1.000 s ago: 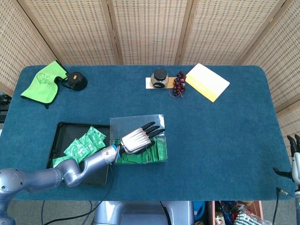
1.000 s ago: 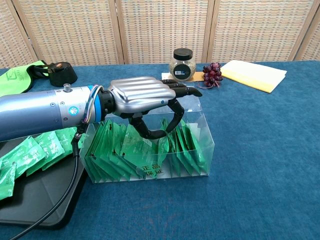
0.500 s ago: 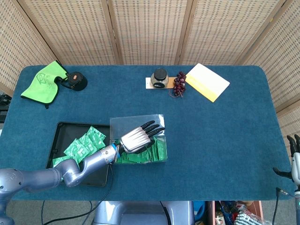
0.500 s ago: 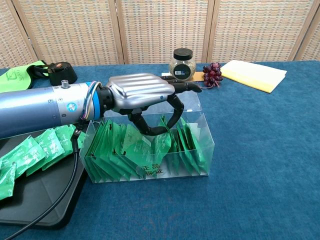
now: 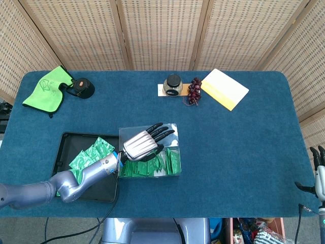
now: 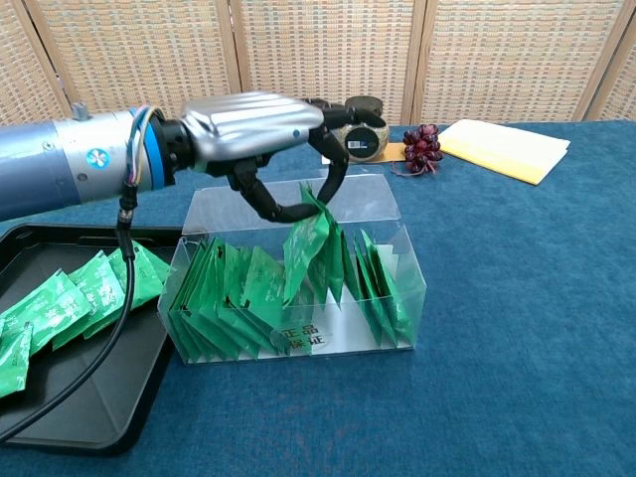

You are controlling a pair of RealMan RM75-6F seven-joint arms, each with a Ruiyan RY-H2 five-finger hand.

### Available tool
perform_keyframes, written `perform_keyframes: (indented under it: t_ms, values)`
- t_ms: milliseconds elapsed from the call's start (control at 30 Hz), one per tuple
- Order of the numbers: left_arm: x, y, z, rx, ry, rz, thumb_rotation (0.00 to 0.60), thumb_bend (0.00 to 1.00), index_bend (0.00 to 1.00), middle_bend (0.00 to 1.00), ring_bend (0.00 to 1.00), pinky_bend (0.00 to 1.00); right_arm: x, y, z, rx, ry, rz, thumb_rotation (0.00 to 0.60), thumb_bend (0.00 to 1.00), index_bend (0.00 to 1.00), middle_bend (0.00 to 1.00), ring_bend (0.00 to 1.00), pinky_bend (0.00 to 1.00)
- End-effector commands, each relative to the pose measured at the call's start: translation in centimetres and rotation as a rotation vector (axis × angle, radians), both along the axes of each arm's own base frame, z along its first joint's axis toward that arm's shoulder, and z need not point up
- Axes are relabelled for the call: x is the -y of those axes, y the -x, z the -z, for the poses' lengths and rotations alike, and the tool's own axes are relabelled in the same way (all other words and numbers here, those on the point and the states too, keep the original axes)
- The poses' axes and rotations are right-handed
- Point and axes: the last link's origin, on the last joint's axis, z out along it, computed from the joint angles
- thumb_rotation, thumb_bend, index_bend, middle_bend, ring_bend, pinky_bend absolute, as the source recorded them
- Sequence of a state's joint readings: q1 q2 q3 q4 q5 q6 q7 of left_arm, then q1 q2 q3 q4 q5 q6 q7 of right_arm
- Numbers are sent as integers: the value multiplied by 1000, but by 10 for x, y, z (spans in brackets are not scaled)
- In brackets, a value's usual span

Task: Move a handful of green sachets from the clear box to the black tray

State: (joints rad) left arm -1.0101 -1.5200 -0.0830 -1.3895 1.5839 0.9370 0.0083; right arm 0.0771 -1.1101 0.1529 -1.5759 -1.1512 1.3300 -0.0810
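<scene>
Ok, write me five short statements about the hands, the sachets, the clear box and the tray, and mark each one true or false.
1. The left hand pinches green sachets above the clear box. True.
2. The black tray holds no sachets. False: several green sachets already lie in it.
3. The clear box sits to the right of the black tray in the chest view. True.
4. The right hand is reaching into the clear box. False: it is at the far right edge of the head view, away from the box.
5. The jar stands inside the black tray. False: it stands on the table near the grapes.
</scene>
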Motion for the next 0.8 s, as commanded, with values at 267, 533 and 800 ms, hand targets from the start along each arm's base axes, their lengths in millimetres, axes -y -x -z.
perform_keyframes:
  t_ms: [267,533,800]
  values:
    - [-2,-5,-32,81,-25,-15,600,518,729,0,0,0,-1,-2,0,-2,0,-8,600,0,0,0,0,0]
    - [-3,-5,-56,139,-35,-37,600,523,729,0,0,0,-2,-4,1,-3,-1,-13,600,0,0,0,0,0]
    - [-5,8,-79,148,-80,-53,600,524,729,0,0,0,-3,-6,2,-5,-5,-19,600,0,0,0,0,0]
